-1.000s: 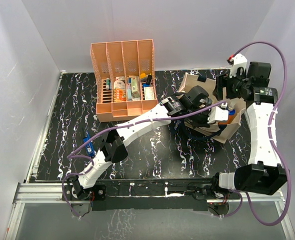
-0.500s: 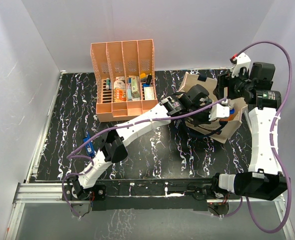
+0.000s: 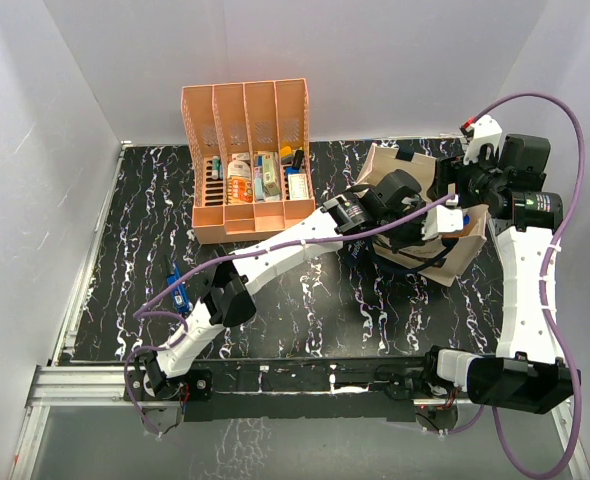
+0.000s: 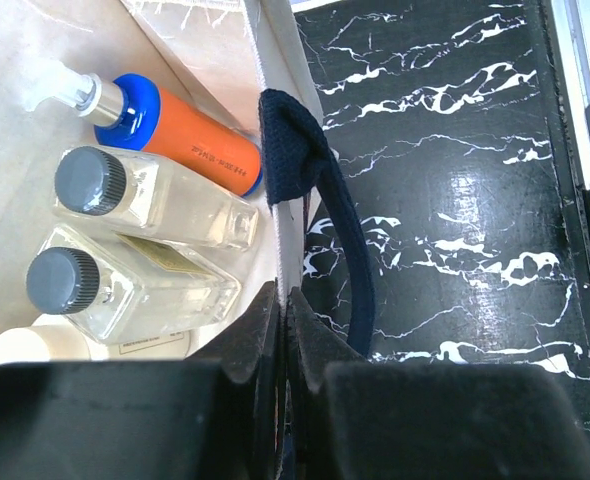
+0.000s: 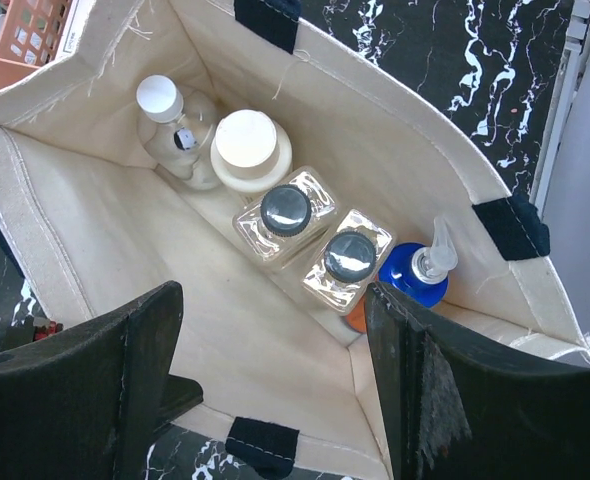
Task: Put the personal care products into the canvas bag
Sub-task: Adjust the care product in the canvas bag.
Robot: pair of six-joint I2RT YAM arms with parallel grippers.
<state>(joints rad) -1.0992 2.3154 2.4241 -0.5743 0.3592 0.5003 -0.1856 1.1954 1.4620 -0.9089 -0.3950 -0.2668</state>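
Observation:
The cream canvas bag (image 3: pixel 387 165) stands open at the right of the table. My left gripper (image 3: pixel 416 240) is shut on its near rim (image 4: pixel 281 235), next to a navy handle (image 4: pixel 350 260). My right gripper (image 3: pixel 456 192) is open and empty, above the bag's mouth (image 5: pixel 275 390). Inside the bag (image 5: pixel 175 290) lie a white-capped bottle (image 5: pixel 165 110), a white cylinder (image 5: pixel 245 142), two clear square dark-capped bottles (image 5: pixel 287 212) (image 5: pixel 350 257), and an orange blue-capped pump bottle (image 5: pixel 413 280). A small blue item (image 3: pixel 177 285) lies on the table at the left.
The orange four-slot file rack (image 3: pixel 245 160) with packs and pens stands at the back left, its corner in the right wrist view (image 5: pixel 15 30). White walls enclose the table. The left arm stretches across the middle towards the bag.
My right gripper has barely moved and stays over the bag. My left gripper has kept its hold on the rim.

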